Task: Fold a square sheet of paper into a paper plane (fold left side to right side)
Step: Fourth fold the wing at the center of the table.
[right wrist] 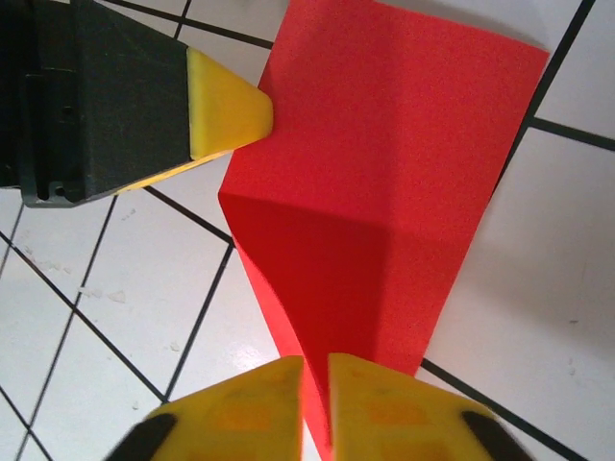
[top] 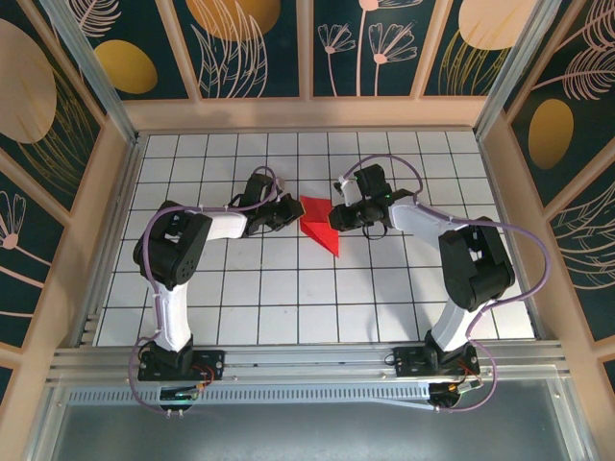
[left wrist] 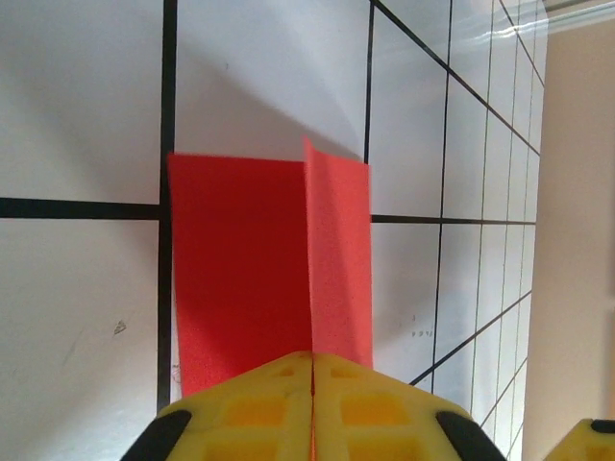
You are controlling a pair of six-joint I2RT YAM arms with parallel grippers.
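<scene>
The square sheet of paper (top: 318,227) is bright red and partly folded, lying on the white grid table between my two grippers, with one corner pointing toward the near edge. My left gripper (top: 291,211) is shut on its left edge. In the left wrist view the yellow fingers (left wrist: 313,357) pinch a raised crease of the paper (left wrist: 250,269). My right gripper (top: 338,219) is at the sheet's right side. In the right wrist view its jaws (right wrist: 315,363) stand slightly apart, with a folded corner of the paper (right wrist: 404,163) in the gap. The left gripper's yellow tip (right wrist: 261,115) touches the sheet's left edge.
The white grid table (top: 240,288) is boxed in by beige walls with patterned panels (top: 115,192). A metal rail (top: 307,360) carrying both arm bases runs along the near edge. A side wall (left wrist: 577,250) stands well away from the left gripper.
</scene>
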